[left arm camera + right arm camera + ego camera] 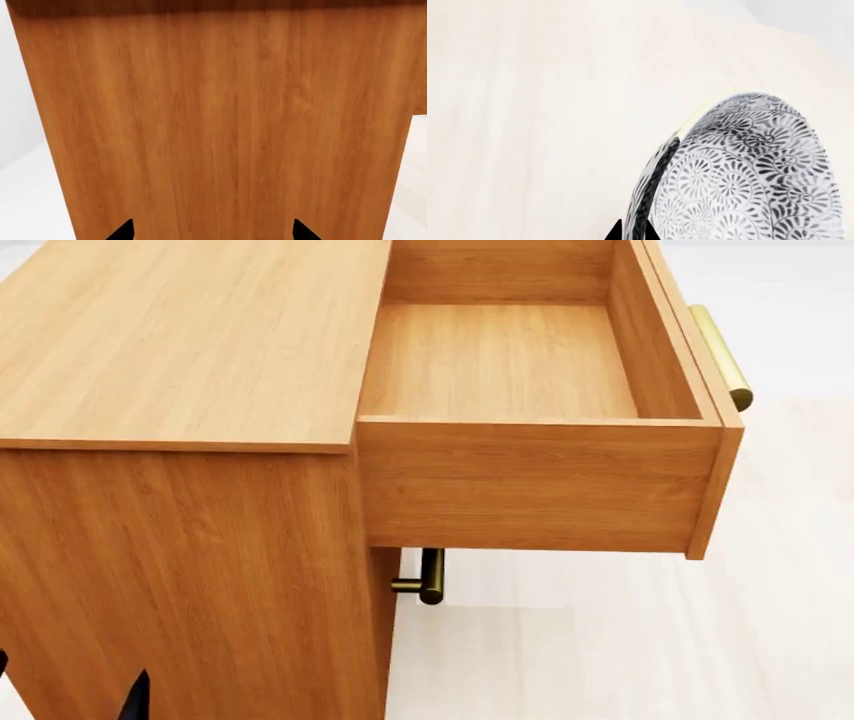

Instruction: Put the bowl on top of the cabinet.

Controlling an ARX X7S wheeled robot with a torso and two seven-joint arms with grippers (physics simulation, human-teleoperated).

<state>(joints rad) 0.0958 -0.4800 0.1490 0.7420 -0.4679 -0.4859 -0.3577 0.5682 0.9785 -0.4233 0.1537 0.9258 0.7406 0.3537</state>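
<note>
The cabinet (174, 340) is orange-brown wood with a flat top, seen in the head view. Its top drawer (534, 475) is pulled out and holds nothing. In the left wrist view, the cabinet's side panel (220, 125) fills the frame. My left gripper (213, 231) is open just in front of it, with nothing between its fingers. Black fingertips (134, 696) of that gripper show low beside the cabinet's side. The bowl (747, 170), white with a dense dark pattern, appears only in the right wrist view. My right gripper (634, 233) is shut on its rim.
A brass bar handle (721, 355) sticks out from the open drawer's front, and a second handle (424, 580) shows below it. Pale wooden floor (641, 640) lies to the right of the cabinet and behind the bowl.
</note>
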